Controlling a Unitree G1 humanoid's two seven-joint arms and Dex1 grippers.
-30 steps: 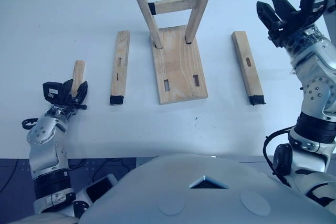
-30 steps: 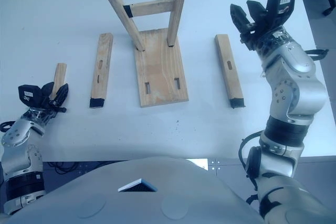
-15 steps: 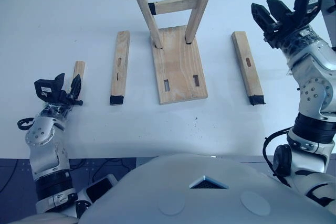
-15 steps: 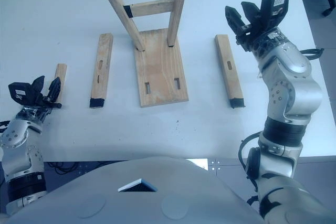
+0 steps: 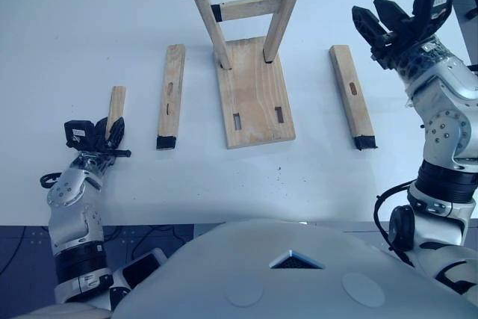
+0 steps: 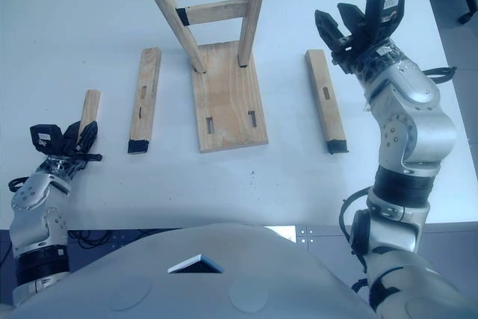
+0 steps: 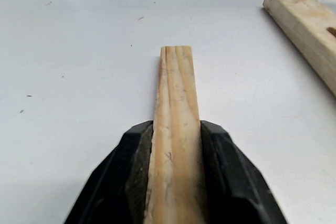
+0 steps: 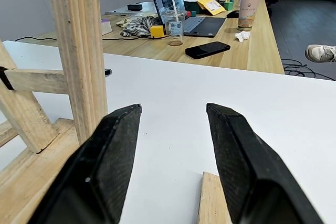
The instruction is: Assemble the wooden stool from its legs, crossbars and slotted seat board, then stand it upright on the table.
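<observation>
Crossbar [image 5: 115,104] lay flat at the left of the table [image 5: 75,28], its near end clamped in the left gripper [image 5: 104,138] — right gripper [image 5: 394,26] hung partly open, empty, near the loose leg [image 5: 351,95].

Silver arms [image 5: 448,110] carry black cables [image 5: 385,203], black left end effector [image 5: 118,134] and right end effector [image 5: 373,14].
</observation>
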